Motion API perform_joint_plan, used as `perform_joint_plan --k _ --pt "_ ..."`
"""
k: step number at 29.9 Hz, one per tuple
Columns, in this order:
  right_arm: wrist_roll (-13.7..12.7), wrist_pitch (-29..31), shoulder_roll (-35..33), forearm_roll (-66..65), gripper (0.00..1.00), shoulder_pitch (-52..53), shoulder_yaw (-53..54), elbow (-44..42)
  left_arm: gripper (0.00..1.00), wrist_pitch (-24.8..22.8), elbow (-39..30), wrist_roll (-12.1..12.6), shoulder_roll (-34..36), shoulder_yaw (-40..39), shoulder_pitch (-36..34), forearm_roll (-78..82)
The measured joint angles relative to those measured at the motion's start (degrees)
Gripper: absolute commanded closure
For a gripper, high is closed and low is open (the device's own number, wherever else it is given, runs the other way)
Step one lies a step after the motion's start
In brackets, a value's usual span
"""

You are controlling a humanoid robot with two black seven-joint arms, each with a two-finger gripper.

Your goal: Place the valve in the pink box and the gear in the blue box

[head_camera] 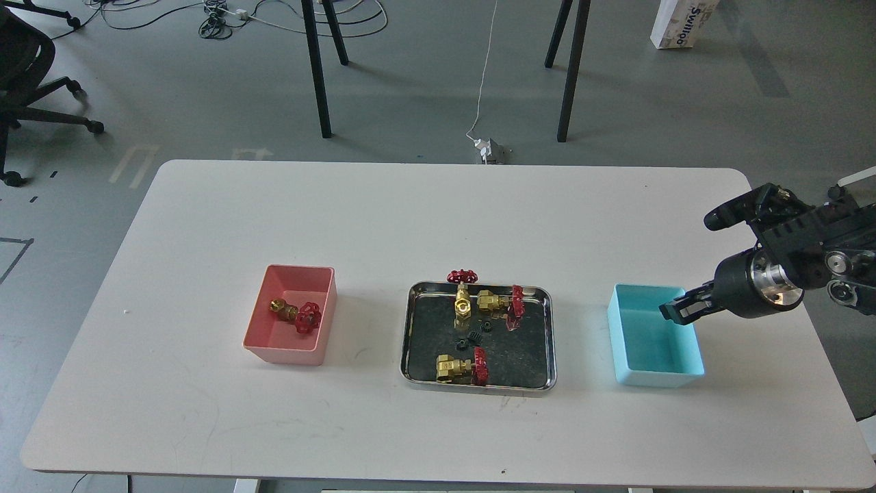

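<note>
Brass valve (295, 314) with red handwheel in pink box (260, 329), right fingers (674, 309) state unclear

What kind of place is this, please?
Probably a robotics lab or workshop: a white table on a grey floor, loose cables running behind it, an office chair at the side, and the robot's right gripper over the blue box.

A shiny tray (409, 329) sits on a white table (438, 219). A black chair (27, 61) and wires (226, 17) are behind.
</note>
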Motion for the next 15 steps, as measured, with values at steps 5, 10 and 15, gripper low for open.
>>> perform_joint_plan --k 5,10,15 --pt "0.02 0.00 1.73 -0.20 0.32 -4.03 2.77 -3.31 0.02 0.14 -0.07 0.03 -0.51 0.00 0.01 0.06" --pt "0.01 0.00 2.72 0.72 0.22 -6.53 7.01 -3.87 0.02 0.23 -0.08 0.09 -1.28 0.00 0.09 0.08" --pt "-0.13 0.00 4.23 4.74 0.17 -7.25 14.72 -4.72 0.02 0.29 -0.10 0.31 -2.64 0.08 0.22 0.23"
